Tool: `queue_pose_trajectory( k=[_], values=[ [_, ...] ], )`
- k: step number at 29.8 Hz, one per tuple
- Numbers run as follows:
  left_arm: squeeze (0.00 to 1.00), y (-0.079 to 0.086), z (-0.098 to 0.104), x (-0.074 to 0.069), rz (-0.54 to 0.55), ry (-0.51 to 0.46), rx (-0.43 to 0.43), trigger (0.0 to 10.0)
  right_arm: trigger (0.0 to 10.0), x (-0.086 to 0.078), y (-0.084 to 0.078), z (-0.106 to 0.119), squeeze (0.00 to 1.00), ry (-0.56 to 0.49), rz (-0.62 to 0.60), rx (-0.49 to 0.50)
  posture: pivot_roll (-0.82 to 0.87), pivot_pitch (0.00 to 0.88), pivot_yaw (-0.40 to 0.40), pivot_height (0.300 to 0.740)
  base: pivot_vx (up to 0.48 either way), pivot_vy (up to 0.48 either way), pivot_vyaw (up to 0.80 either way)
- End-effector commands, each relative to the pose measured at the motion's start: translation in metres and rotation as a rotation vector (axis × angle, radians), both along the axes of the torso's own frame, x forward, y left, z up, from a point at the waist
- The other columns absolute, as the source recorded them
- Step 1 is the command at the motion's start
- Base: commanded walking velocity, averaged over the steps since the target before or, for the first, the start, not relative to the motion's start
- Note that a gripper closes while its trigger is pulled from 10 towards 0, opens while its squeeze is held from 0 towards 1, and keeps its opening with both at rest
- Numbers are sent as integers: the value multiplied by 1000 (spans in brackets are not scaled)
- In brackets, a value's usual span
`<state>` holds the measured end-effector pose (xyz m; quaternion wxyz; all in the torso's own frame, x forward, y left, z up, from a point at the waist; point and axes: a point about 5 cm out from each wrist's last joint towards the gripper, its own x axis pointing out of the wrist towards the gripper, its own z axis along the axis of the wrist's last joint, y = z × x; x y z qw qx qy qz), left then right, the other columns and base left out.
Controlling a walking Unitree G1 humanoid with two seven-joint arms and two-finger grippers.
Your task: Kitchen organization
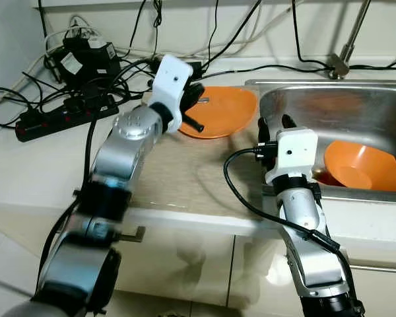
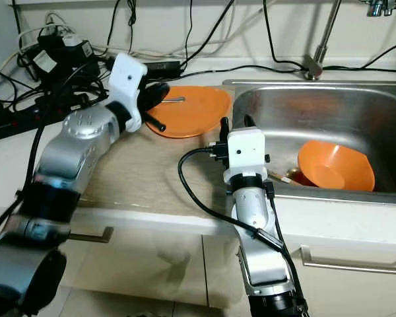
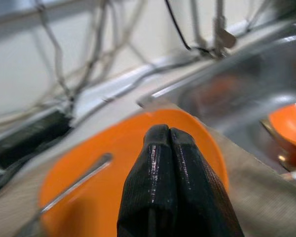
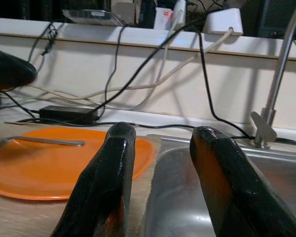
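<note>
An orange plate (image 1: 226, 109) lies on the beige counter just left of the steel sink (image 1: 330, 99). A metal utensil (image 2: 173, 100) rests on the plate's far left part. My left gripper (image 1: 195, 99) hovers over the plate's left edge, shut with nothing between its fingers (image 3: 167, 182). An orange bowl (image 1: 363, 165) sits tilted in the sink basin. Over the sink's left rim my right gripper (image 1: 274, 124) stands open and empty, between plate and bowl, pointing toward the back wall. Both the plate (image 4: 49, 160) and the sink rim lie ahead of its fingers (image 4: 113, 177).
A black power strip (image 1: 59, 115) and a tangle of cables and chargers (image 1: 86, 56) crowd the back left of the counter. The faucet (image 1: 346, 53) rises behind the sink. Bare counter (image 1: 185, 178) lies in front of the plate. Cupboard handles (image 1: 129, 232) sit below.
</note>
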<state>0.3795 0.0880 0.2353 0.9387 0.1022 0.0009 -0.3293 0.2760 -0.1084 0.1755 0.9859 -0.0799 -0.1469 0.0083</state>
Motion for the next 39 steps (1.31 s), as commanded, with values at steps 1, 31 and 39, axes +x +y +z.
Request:
queue_pose_trajectory(
  k=[1,31,39],
  values=[
    [0,1,-6,8,-31,58,1,10000,10000,0,2,6,0,-21,1,0,-54,0,115,740,0,0,0],
    [0,23,-42,26,15,398,133,10000,10000,2,3,8,0,-23,-19,11,-53,0,142,740,0,0,0],
    [0,21,-53,19,-76,484,186,10000,10000,1,4,8,0,-19,-24,14,-57,10,154,740,0,0,0]
  ],
)
